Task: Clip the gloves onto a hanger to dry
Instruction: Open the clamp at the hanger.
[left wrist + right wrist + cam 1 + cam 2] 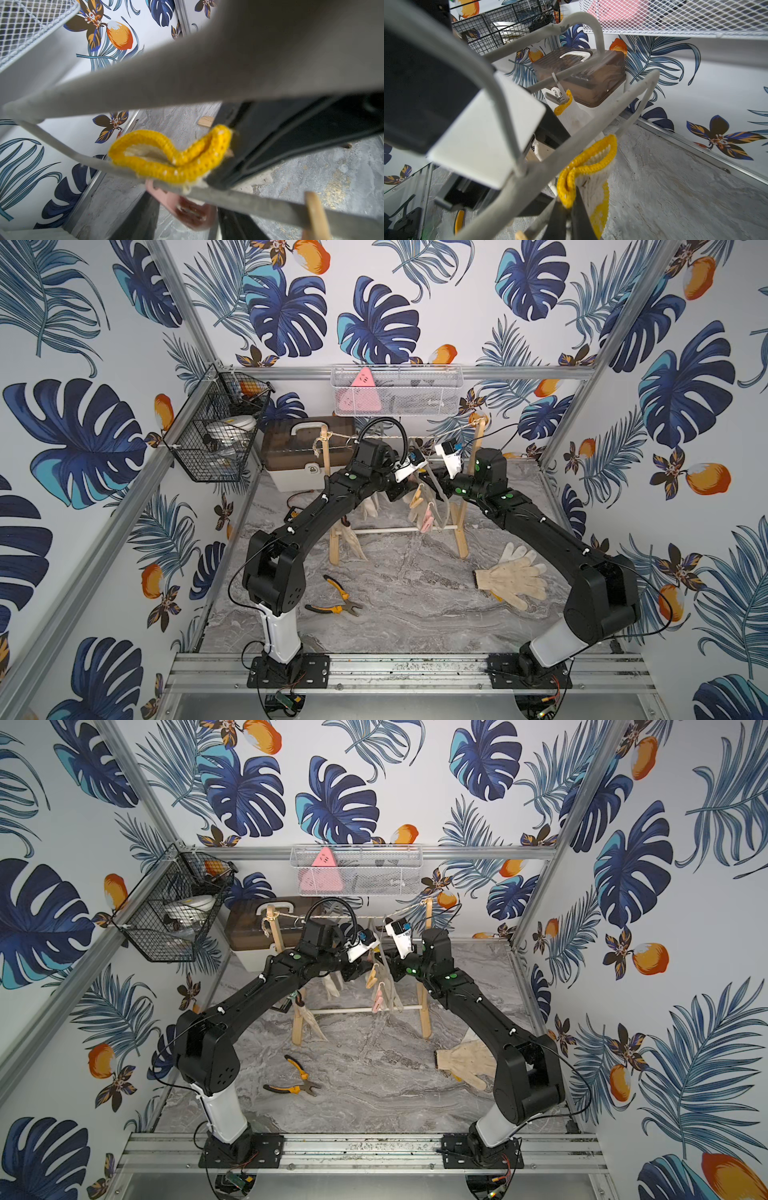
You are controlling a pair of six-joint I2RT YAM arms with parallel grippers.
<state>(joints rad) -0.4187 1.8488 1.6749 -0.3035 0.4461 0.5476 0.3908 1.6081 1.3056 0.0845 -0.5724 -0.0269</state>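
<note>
Yellow glove cuff [593, 155] pinched in clamped right gripper [569, 200]; left gripper [187, 216] half-spread around pink clip [180, 204], grip unclear.

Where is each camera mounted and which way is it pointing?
Top views: high above the front, facing down toward the back wall; left arm and right arm in view.
Left wrist: on the left arm, looking past the left end effector at the hanger and yellow cuff.
Right wrist: on the right arm; the right end effector pinches that cuff.
Shared: both wrist views show hanger and cuff.
</note>
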